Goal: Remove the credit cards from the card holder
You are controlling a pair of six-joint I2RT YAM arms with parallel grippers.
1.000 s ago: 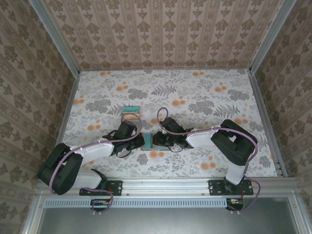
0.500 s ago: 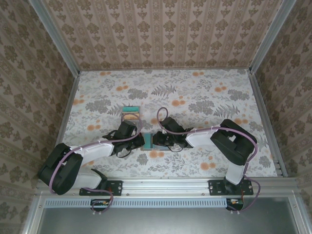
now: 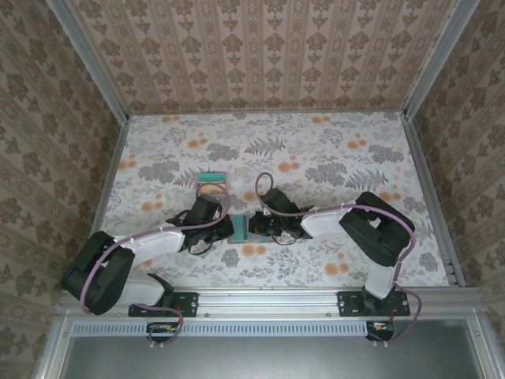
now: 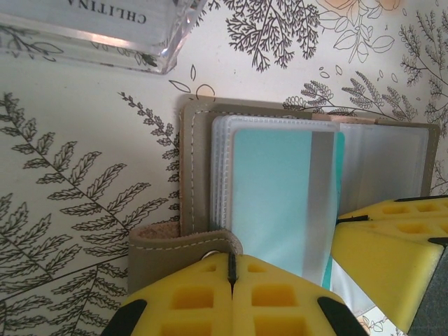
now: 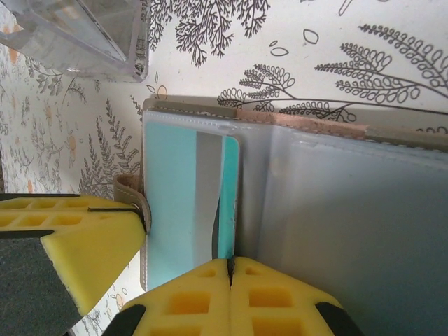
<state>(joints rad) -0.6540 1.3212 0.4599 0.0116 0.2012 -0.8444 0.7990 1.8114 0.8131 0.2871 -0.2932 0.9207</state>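
Observation:
The card holder lies open on the table between both grippers, brown-grey outside with clear pockets inside. A teal credit card with a grey stripe sits in its left-hand pocket. My left gripper is shut on the holder's strap tab at the left edge. My right gripper is shut on the right edge of the teal card, which lifts slightly there. In the top view the left gripper and right gripper face each other across the holder.
A clear acrylic stand holding coloured cards stands just behind the holder, also close in the wrist views as a clear stand and clear stand. The floral table is walled on three sides.
My right gripper's jaws have closed onto the teal card's edge. Both arms stay almost where they were, and the left gripper's hold on the strap is the same.

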